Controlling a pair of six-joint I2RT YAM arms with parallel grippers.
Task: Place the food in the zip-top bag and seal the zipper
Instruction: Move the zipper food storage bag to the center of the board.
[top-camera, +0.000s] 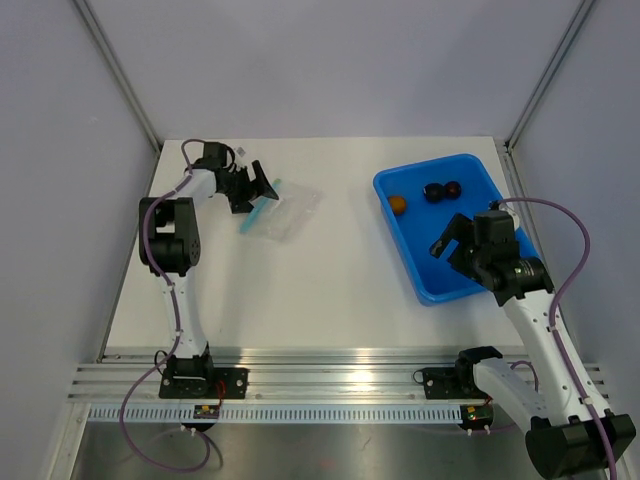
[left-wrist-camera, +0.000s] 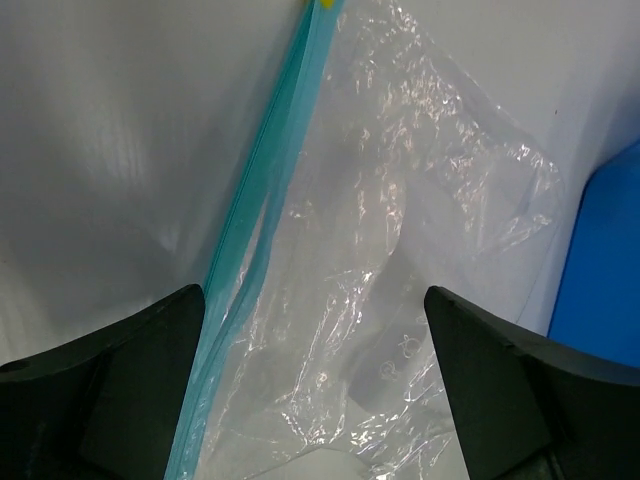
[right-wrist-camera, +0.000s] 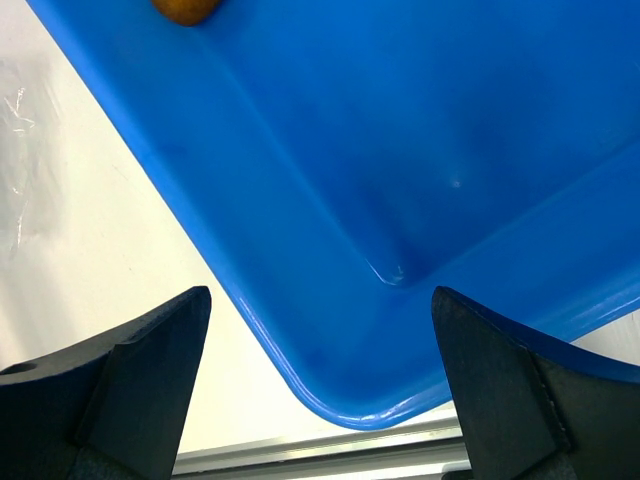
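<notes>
Food (top-camera: 434, 191): three pieces in blue tray (top-camera: 420, 268), right of tabletop (top-camera: 330, 290). Zip-top bag (top-camera: 290, 208): flat at left, teal zipper (top-camera: 257, 214) beneath left gripper (top-camera: 262, 188), wide open, empty. Right gripper (top-camera: 448, 238): wide open, empty, above tray.

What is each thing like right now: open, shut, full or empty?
zip-top bag: flat on the table, empty.
zipper: looks parted, not sealed.
food: all three pieces in the blue tray, untouched.
left gripper: open, over the bag, holding nothing.
right gripper: open, over the tray, holding nothing.
</notes>
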